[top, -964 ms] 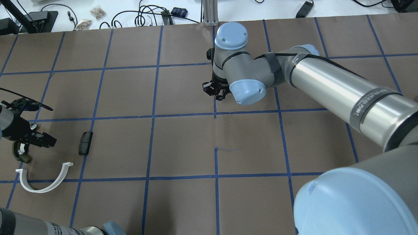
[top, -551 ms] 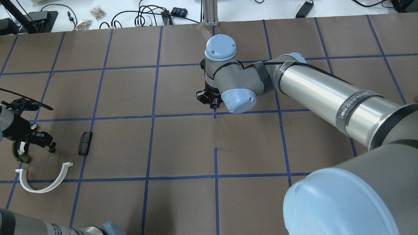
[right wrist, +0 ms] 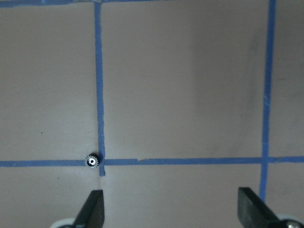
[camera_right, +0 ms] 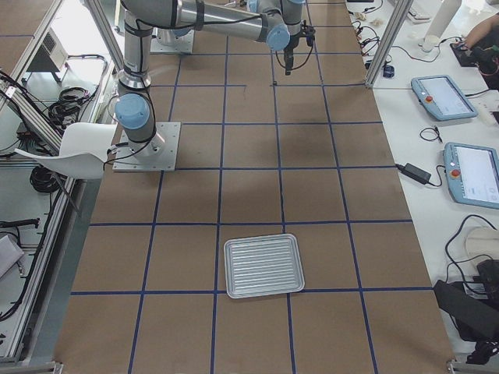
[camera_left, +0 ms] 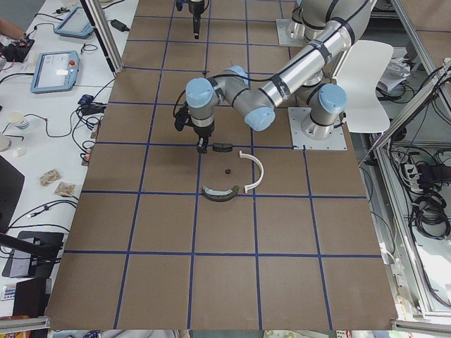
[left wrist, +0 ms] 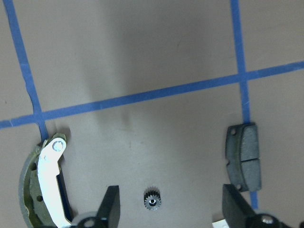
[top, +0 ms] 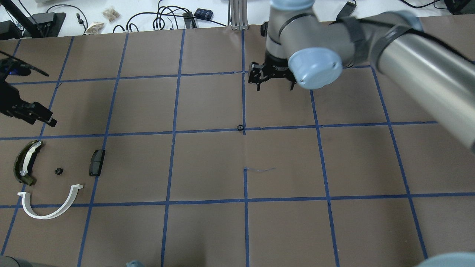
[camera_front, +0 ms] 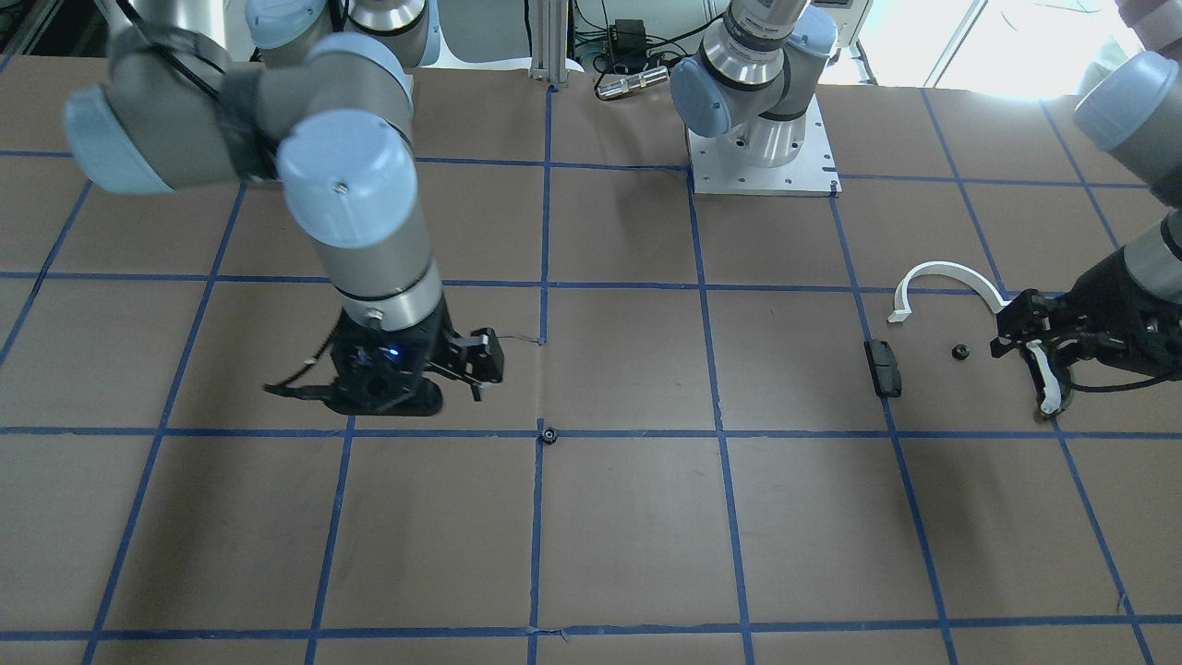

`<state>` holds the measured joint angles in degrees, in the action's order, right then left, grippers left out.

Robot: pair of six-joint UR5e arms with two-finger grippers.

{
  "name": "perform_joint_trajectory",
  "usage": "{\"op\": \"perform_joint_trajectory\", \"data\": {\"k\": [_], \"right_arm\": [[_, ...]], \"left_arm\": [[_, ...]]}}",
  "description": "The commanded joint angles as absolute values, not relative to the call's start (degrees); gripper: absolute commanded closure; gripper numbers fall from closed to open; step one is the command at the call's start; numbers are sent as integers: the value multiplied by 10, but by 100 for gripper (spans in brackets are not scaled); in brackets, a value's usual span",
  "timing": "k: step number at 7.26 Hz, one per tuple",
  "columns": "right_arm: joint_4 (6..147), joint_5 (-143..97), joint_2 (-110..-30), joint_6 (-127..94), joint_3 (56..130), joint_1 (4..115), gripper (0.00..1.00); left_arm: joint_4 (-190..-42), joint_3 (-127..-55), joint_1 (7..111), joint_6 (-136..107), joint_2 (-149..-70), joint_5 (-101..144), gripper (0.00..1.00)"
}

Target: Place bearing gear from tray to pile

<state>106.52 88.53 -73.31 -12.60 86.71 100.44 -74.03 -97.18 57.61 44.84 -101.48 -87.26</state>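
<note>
One small black bearing gear (top: 58, 171) lies in the pile between the olive-green curved piece (top: 24, 167), the black block (top: 97, 162) and the white half-ring (top: 48, 211). My left gripper (top: 41, 116) is open and empty above it; the left wrist view shows the gear (left wrist: 152, 199) between the spread fingers (left wrist: 108, 209). A second gear (top: 240, 128) lies on the tape crossing at the table's middle. My right gripper (top: 274, 84) is open and empty, raised beyond it. The right wrist view shows that gear (right wrist: 92, 161) on the tape. The metal tray (camera_right: 263, 265) looks empty.
Brown paper with a blue tape grid covers the table (top: 207, 167). Cables and small boxes (top: 163, 16) lie beyond the far edge. The right arm's elbow and forearm (top: 408, 66) hang over the right half of the table.
My left gripper opened, left a gear in the pile, and rose away from it. My right gripper drew back from the middle crossing, where a gear now lies.
</note>
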Motion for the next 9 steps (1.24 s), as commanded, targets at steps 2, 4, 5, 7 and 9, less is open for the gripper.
{"op": "perform_joint_trajectory", "data": {"k": [2, 4, 5, 7, 9], "right_arm": [[939, 894, -862, -70, 863, 941, 0], [938, 896, -877, -45, 881, 937, 0], [933, 904, -888, -43, 883, 936, 0], [920, 912, -898, -43, 876, 939, 0], [926, 911, -896, -45, 879, 936, 0]], "left_arm": [[-731, -940, 774, 207, -1033, -870, 22], [-658, -947, 909, 98, -1068, -870, 22], [-641, -965, 957, 18, -1089, -869, 27], [-531, -975, 1032, -105, -1139, -874, 24], [-489, -978, 1087, -189, -1183, -890, 24]]}}
